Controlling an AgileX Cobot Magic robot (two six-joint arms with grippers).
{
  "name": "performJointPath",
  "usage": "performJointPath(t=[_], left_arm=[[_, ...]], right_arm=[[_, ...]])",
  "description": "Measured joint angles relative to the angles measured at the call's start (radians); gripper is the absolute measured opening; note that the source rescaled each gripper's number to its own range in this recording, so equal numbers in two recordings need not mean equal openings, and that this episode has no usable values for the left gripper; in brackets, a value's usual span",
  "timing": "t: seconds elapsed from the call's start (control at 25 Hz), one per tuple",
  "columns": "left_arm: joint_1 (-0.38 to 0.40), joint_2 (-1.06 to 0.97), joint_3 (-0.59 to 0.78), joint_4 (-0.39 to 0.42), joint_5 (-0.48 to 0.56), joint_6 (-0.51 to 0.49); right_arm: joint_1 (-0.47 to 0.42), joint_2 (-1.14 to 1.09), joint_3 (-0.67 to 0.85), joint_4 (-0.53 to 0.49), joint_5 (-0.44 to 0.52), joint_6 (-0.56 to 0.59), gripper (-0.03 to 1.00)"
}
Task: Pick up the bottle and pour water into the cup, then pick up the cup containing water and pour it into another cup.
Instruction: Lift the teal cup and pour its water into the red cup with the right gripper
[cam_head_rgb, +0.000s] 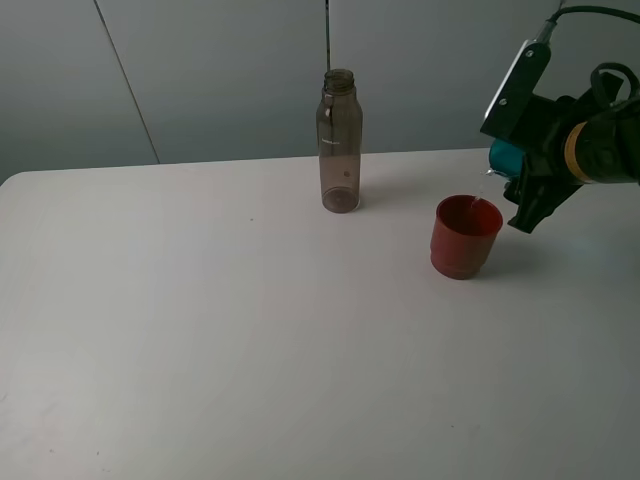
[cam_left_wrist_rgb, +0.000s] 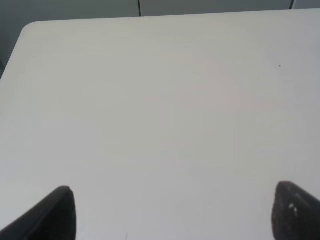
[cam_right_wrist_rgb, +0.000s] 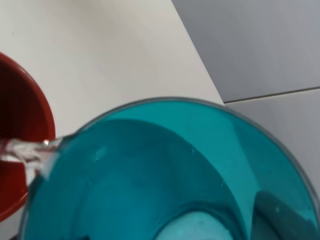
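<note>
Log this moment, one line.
right jaws: shut on teal cup, tipped | water: streaming into red cup | bottle: upright | left jaws: open, empty

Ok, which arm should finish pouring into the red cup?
Right. The right gripper holds the teal cup tilted above the red cup, water streaming in; the left gripper hangs open over bare table.

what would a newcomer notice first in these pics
The right gripper tips the teal cup over the red-orange cup at the right of the table, a thin stream of water leaving its rim. The grey bottle stands upright, alone, near the far edge.
</note>
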Motion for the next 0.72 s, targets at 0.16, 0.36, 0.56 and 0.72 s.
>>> performJointPath(t=[0.16,0.36,0.56,0.72], left_arm=[[0.000,0.000,0.000,0.000,0.000,0.000],[0.000,0.000,0.000,0.000,0.000,0.000],[0.000,0.000,0.000,0.000,0.000,0.000],[0.000,0.000,0.000,0.000,0.000,0.000]], right_arm=[[0.000,0.000,0.000,0.000,0.000,-0.039,0.10],[0.002,0.000,0.000,0.000,0.020,-0.103,0.10],[0.002,0.000,0.000,0.000,0.036,-0.143,0.10],[0.002,0.000,0.000,0.000,0.049,-0.171,0.10]])
